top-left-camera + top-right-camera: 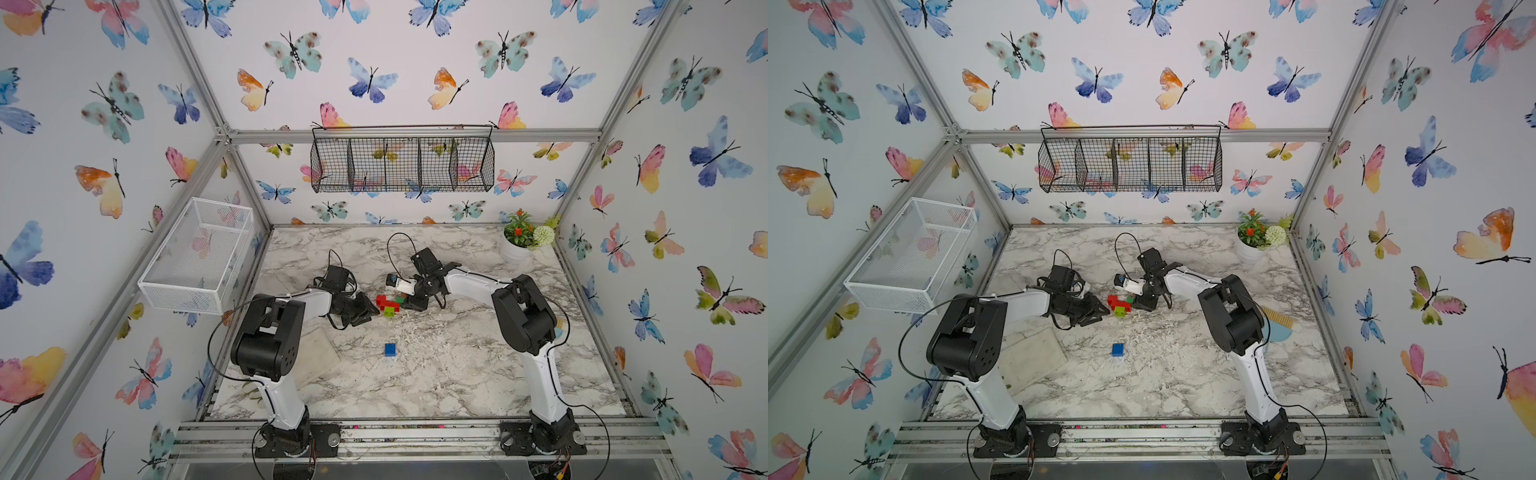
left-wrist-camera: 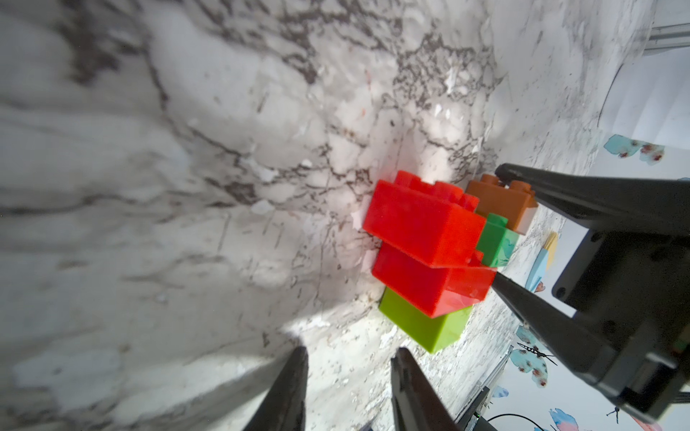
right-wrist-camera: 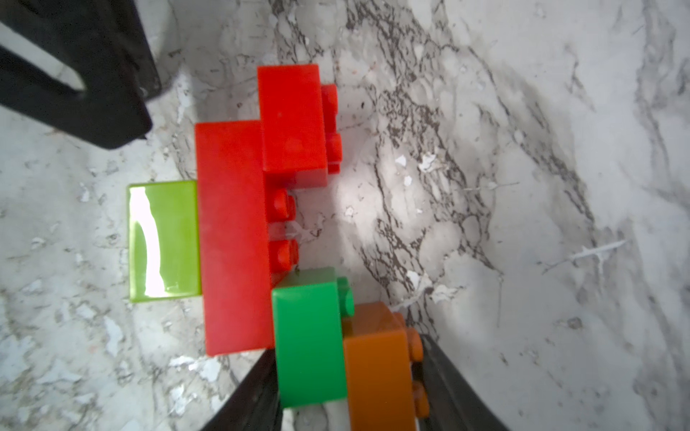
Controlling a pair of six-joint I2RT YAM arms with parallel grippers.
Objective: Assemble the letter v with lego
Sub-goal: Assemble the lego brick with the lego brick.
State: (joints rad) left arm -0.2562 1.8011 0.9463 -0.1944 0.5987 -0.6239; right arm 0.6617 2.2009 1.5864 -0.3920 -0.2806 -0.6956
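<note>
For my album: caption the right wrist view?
Right claw grips the half-built lego V by its dark green brick and orange brick.

The joined cluster of red, green and orange plastic bricks (image 1: 388, 306) lies at the middle of the marble-patterned tabletop (image 1: 436, 374) — the lone blue plastic brick (image 1: 390, 350) before it, well apart, nearer the front edge.

The unfinished letter v (image 1: 388, 304) lies on its side on the marble tabletop (image 1: 457, 374). A lime green brick (image 3: 164, 239) forms the point and a longer red brick (image 3: 233, 239) sits on it. A small red brick (image 3: 291, 119) tops one end. A dark green brick (image 3: 310, 343), then an orange brick (image 3: 377, 377), step outward from the other. The blue brick (image 1: 390, 349) lies alone, well apart.
</note>
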